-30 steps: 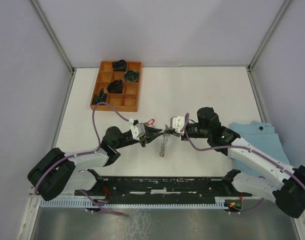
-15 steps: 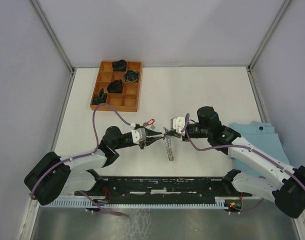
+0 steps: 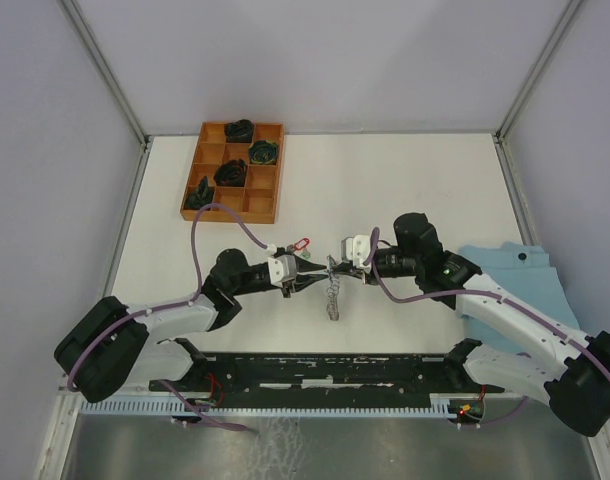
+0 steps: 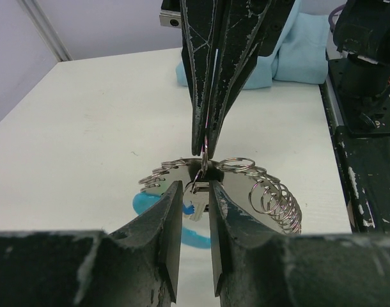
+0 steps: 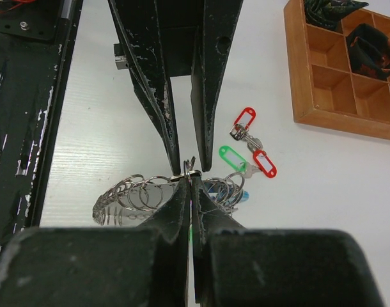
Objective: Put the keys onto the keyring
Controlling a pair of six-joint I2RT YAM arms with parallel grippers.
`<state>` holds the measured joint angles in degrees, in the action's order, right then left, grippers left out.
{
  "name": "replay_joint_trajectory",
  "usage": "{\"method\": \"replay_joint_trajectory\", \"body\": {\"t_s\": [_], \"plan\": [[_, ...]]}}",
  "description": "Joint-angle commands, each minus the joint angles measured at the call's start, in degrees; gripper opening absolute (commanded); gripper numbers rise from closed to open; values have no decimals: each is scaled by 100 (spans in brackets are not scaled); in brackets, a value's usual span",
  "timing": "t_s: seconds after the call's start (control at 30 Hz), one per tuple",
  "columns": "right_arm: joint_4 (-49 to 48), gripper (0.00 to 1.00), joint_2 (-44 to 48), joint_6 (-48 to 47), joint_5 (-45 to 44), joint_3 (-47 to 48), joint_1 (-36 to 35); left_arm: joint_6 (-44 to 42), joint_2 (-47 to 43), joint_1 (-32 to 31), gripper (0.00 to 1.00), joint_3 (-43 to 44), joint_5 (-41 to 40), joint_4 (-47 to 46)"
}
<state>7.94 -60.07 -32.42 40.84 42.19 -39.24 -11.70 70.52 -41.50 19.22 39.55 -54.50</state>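
The keyring [image 3: 332, 292] hangs between the two gripper tips over the middle of the table [image 3: 405, 190], a little nearer the arm bases than the far wall. Its silver coils [image 4: 275, 198] sag down and to one side, and a light-blue key tag shows below the grip point. Whether the lowest coils touch the tabletop cannot be told. The right gripper [image 5: 190, 185] is clenched on the top of the keyring, its two fingers pressed together with the wire caught right at their tips. The left gripper [image 4: 196, 188] meets it tip to tip from the opposite side. Its jaws stand only narrowly apart around the keyring's metal clasp, which sits just under the right gripper's closed point, against the keyring's wire. In the right wrist view the left gripper's fingers [image 5: 162, 96] narrow to a small ring loop beside the pinched wire. Just beyond the grippers, loose keys lie on the table, apart from the keyring: two with red tags [image 5: 244, 120] [image 5: 265, 164] and one with a green tag [image 5: 229, 156]. Farther off at the left rear stands a wooden compartment tray [image 3: 267, 205] holding dark bundles, and a light-blue cloth [image 3: 530, 280] lies at the table's right edge.
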Motion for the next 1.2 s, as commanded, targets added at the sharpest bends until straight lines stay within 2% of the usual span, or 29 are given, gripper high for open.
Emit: {"method": "replay_joint_trajectory", "body": {"t_s": [0.0,0.27,0.37,0.47,0.67,0.93,1.17], "plan": [[-288,1,9,-40,277,367,20,-215,12,10,30,222,129,-160],[-140,1,-38,-103,425,443,19,-154,117,8,27,319,352,-150],[-135,1,-44,-96,425,445,25,-132,128,10,19,327,398,-149],[-87,1,-57,-122,425,447,24,-133,97,11,3,320,419,-125],[159,1,-117,-296,378,507,23,-161,-9,11,3,363,469,65],[699,14,-222,-652,315,723,22,-118,-227,10,3,497,483,490],[931,18,-246,-799,234,834,25,-21,-323,11,3,549,473,660]]}}
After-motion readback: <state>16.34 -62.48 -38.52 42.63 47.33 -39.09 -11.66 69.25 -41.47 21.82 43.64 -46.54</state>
